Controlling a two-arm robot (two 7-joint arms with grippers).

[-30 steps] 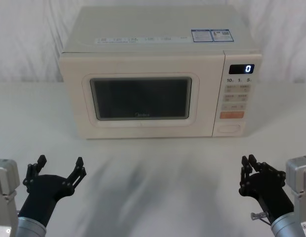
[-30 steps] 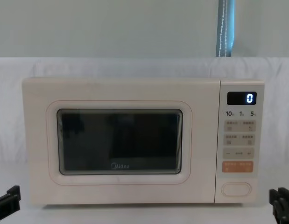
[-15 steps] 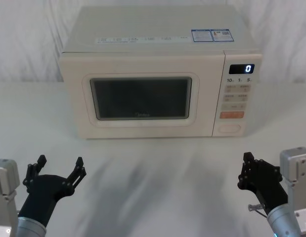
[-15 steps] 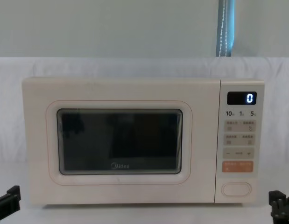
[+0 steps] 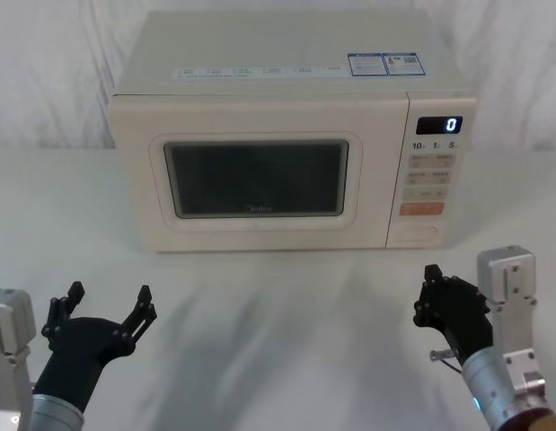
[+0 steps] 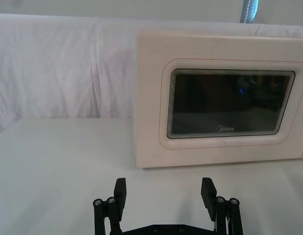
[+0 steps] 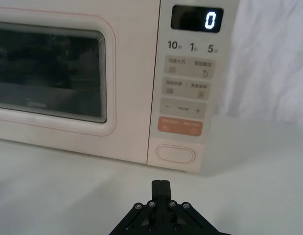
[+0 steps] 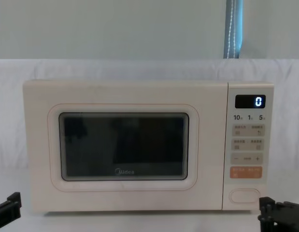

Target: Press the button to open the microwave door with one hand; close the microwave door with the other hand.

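Microwave door (image 5: 255, 180), a wide cream panel with a dark glass window, sits closed on the boxy cream oven standing at the back of the white-draped worktop (image 5: 286, 314); it looks rigid and hinged, something to push flat on its cream frame and not on the glass, and likely to swing lightly. Left matte black gripper (image 5: 102, 310) rests low on the worktop well short of the door, jaws spread apart. Right matte black gripper (image 5: 439, 301) sits near the control panel's front, jaws together (a blunt tip for poking). Large cream pill-shaped button (image 7: 175, 153), lowest key on that panel, should be stiff with short travel: press it square at its middle. The right wrist view shows its thin outline plainly; the head view leaves it faint
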